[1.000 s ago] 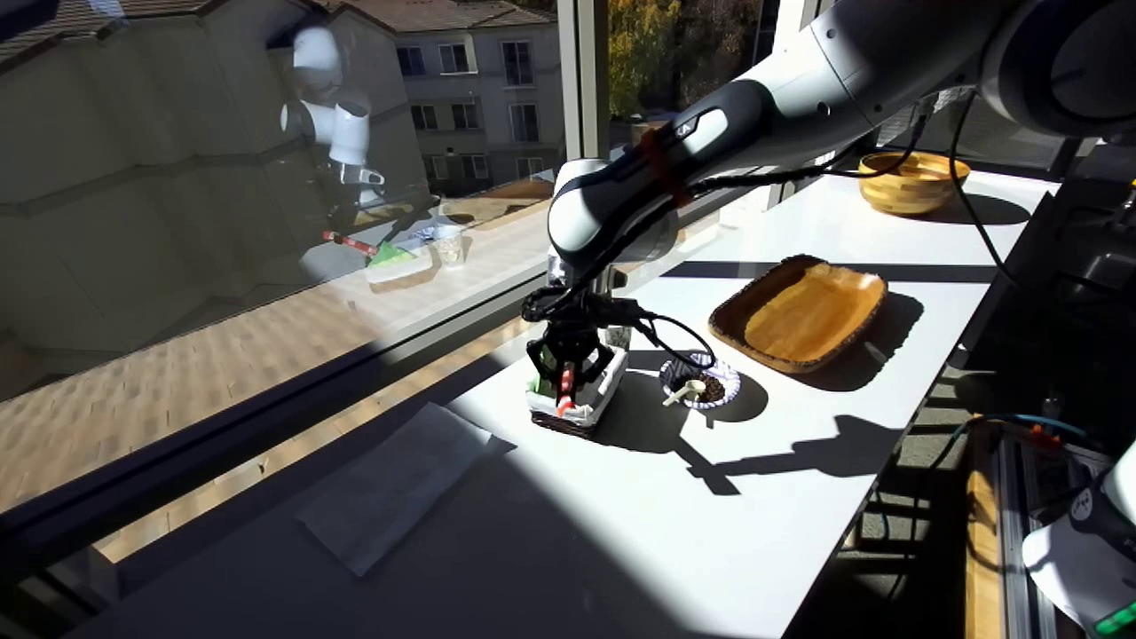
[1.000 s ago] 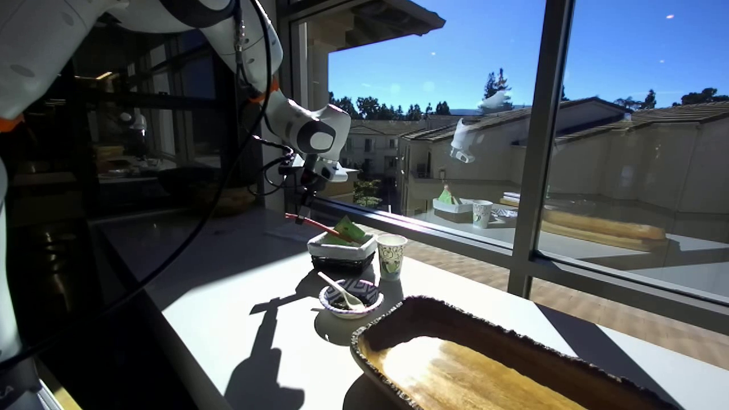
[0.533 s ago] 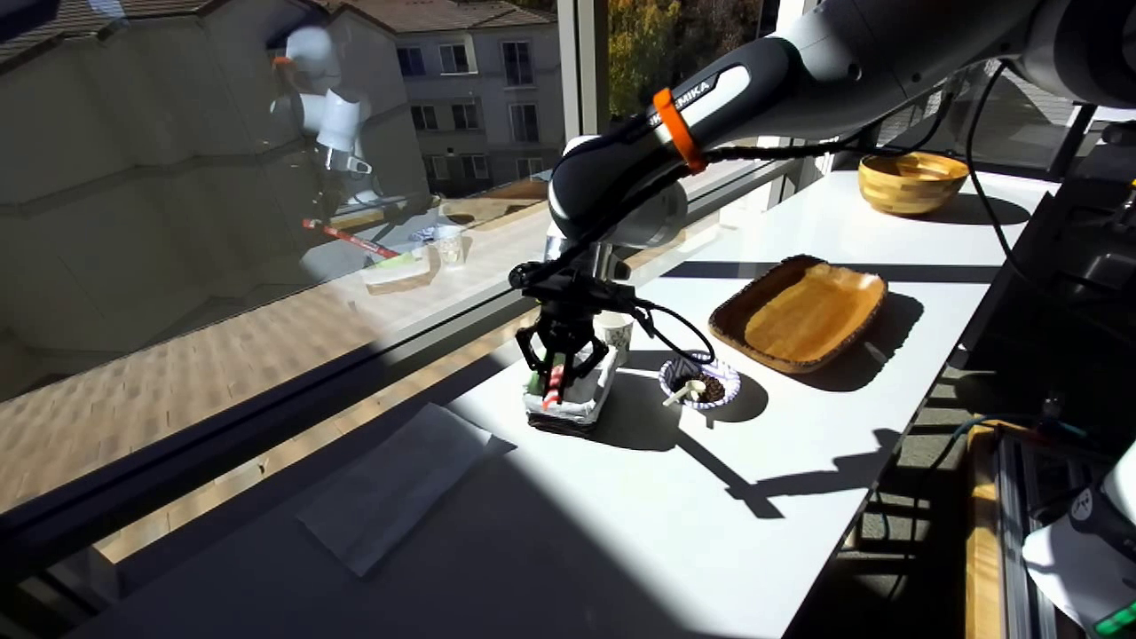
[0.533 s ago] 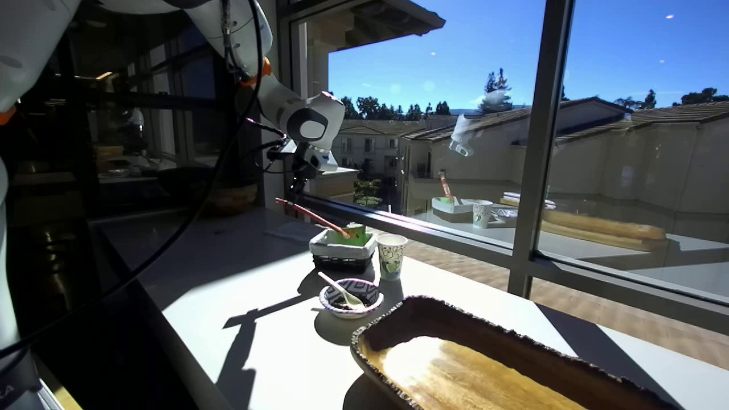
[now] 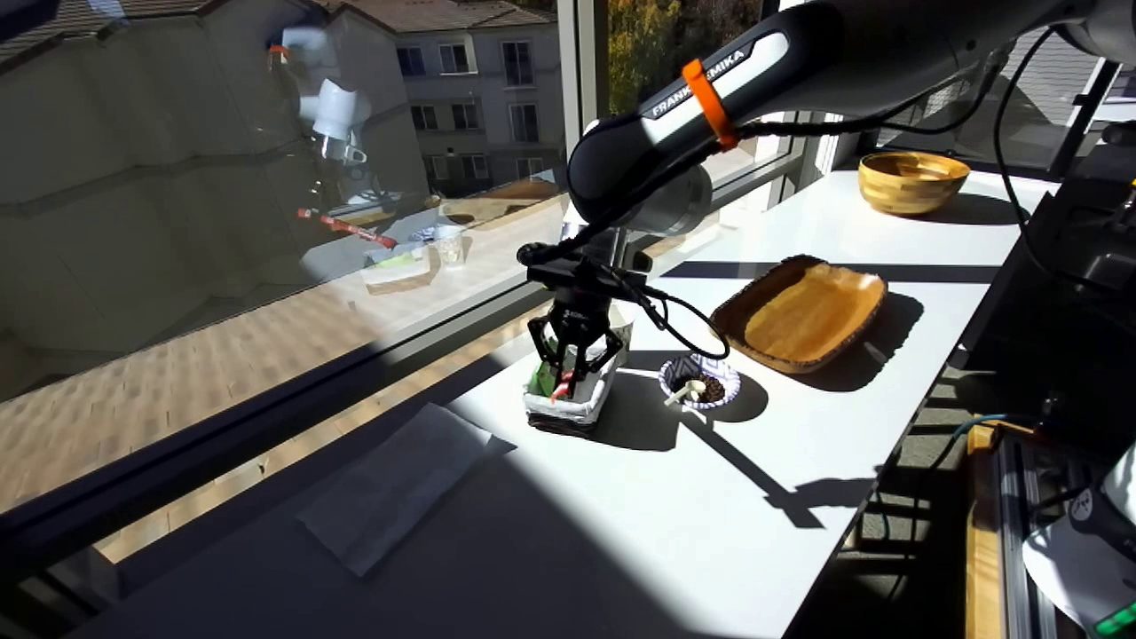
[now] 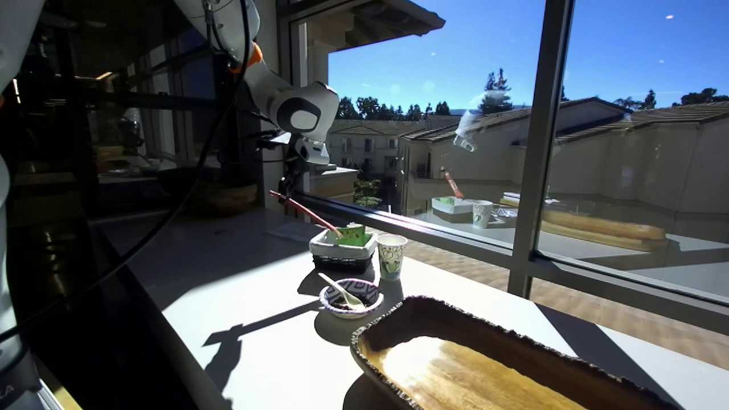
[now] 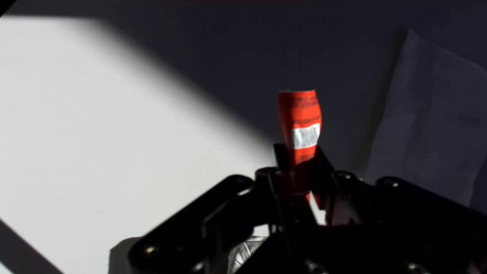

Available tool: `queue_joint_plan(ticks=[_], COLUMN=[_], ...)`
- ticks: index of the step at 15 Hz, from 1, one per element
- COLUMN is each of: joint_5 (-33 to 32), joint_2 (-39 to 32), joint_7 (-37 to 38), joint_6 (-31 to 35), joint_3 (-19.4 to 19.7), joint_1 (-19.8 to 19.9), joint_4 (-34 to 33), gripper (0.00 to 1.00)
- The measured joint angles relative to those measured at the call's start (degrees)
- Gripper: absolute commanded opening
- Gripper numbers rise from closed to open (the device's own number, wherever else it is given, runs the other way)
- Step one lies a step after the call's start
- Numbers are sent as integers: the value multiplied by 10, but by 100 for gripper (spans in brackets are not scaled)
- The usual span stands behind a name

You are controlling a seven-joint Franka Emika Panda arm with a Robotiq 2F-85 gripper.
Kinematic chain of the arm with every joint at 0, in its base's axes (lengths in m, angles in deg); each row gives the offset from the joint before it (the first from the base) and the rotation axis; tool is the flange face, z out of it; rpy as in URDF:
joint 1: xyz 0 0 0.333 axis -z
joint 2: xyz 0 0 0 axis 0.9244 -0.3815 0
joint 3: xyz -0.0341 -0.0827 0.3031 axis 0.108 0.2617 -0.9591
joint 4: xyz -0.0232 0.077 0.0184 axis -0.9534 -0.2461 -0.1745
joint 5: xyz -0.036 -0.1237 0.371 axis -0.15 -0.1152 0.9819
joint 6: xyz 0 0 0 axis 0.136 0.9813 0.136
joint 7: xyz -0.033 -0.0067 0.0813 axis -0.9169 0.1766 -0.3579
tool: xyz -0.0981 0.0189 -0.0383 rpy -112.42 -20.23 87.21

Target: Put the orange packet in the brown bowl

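Note:
My gripper point(image 5: 571, 368) is shut on the orange packet point(image 7: 304, 114), a long thin red-orange stick with a white barcode patch in the wrist view. The packet also shows in both exterior views point(image 5: 563, 385) point(image 6: 312, 215). It is held near its upper end and slants down over the lined basket. Its lower end appears close to the green packet; I cannot tell if they touch. The gripper also shows dark in an exterior view point(image 6: 288, 185). The brown bowl point(image 5: 812, 319), oblong with a dark rough rim, lies apart from the gripper and also shows nearer point(image 6: 455, 376).
The white-lined dark basket point(image 6: 342, 259) holds a green packet point(image 6: 354, 236). A patterned paper cup point(image 6: 392, 259) stands beside it. A small patterned bowl point(image 6: 352, 285) with a spoon is between basket and brown bowl. A round wooden bowl point(image 5: 910, 186) stands far back. A paper sheet point(image 5: 399, 488) lies near the window.
The gripper has moved up and, in an exterior view, leftward with the orange packet, drawing it further out of the basket. The green packet has dropped lower in the basket.

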Motion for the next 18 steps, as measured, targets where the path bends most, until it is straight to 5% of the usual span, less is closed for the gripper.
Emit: queue_joint_plan(ticks=[7, 11, 16, 17, 18], joint_5=[-104, -223, -426, -474, -521], joint_2=[110, 194, 283, 296, 307], joint_7=[214, 344, 476, 495, 512], joint_6=[79, 94, 92, 93, 94], joint_3=[30, 50, 60, 61, 59], joint_1=[-20, -13, 57, 79, 104], joint_4=[127, 235, 363, 383, 401], gripper=[4, 4, 4, 17, 17])
